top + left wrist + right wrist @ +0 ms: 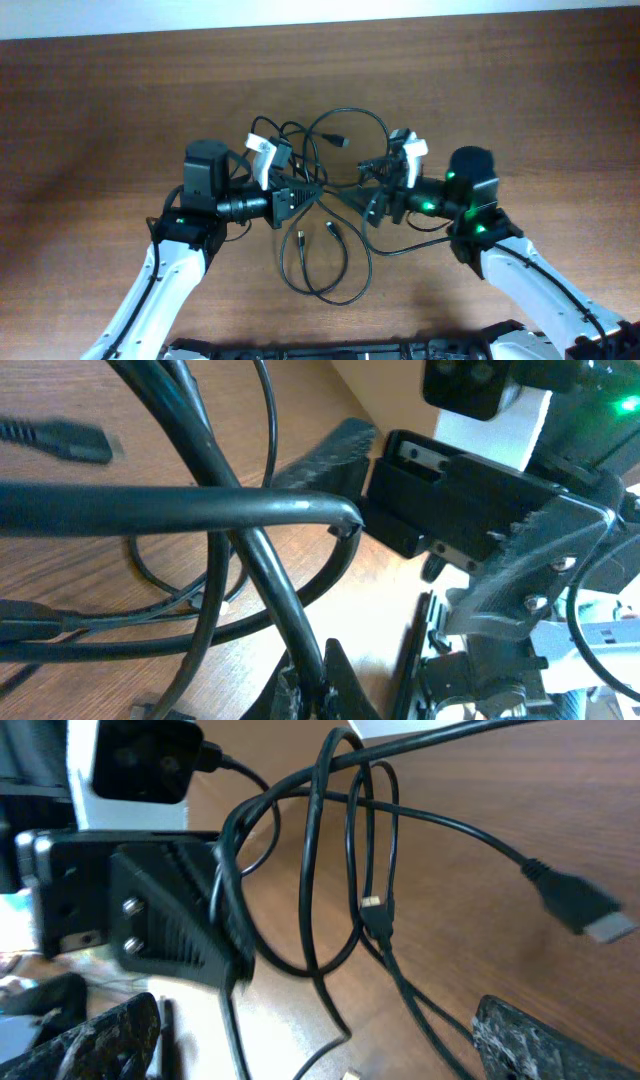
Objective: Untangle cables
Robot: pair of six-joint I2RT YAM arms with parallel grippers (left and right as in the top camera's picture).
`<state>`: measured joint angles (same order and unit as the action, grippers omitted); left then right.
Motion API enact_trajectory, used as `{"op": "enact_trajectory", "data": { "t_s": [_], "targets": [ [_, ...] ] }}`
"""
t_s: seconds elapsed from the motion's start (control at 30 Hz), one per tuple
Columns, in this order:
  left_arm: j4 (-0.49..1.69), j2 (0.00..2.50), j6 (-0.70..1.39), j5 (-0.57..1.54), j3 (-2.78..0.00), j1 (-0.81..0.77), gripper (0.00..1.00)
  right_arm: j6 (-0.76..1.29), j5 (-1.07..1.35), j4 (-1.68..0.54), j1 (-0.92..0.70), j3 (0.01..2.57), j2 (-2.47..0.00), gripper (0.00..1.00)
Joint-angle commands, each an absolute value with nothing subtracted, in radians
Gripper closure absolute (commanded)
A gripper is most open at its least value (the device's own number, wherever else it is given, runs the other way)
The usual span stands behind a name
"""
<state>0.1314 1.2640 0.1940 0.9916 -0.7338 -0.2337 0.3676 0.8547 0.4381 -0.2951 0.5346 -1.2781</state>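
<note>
I am holding left gripper [312, 193] closed and right gripper [368, 203] wide, flanking the cables [180, 508]; table [100, 100] stretching beyond them.

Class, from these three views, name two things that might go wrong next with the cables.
1. Several cables cross between the open fingers of the right gripper; closing may pinch more than one strand and tighten the tangle.
2. The left gripper sits very close opposite; the two may collide.
</note>
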Motion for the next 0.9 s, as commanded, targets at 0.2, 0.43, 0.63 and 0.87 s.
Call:
{"op": "enact_trajectory", "data": {
  "t_s": [0.2,0.43,0.63,0.87],
  "targets": [
    [0.197,1.249,0.162,0.920,-0.749,-0.327,1.00,0.466,0.431,0.490,-0.419,0.543,-1.276,0.18],
    [0.160,1.249,0.163,0.949,-0.749,-0.327,1.00,0.518,0.506,0.499,-0.420,0.543,-1.349,0.20],
    [0.136,1.248,0.163,1.037,-0.749,-0.327,1.00,0.517,0.371,0.506,-0.413,0.543,-1.370,0.89],
    [0.231,1.047,0.172,1.032,-0.753,0.025,1.00,0.599,0.506,0.184,0.093,0.543,-1.370,0.96]
  ]
}}
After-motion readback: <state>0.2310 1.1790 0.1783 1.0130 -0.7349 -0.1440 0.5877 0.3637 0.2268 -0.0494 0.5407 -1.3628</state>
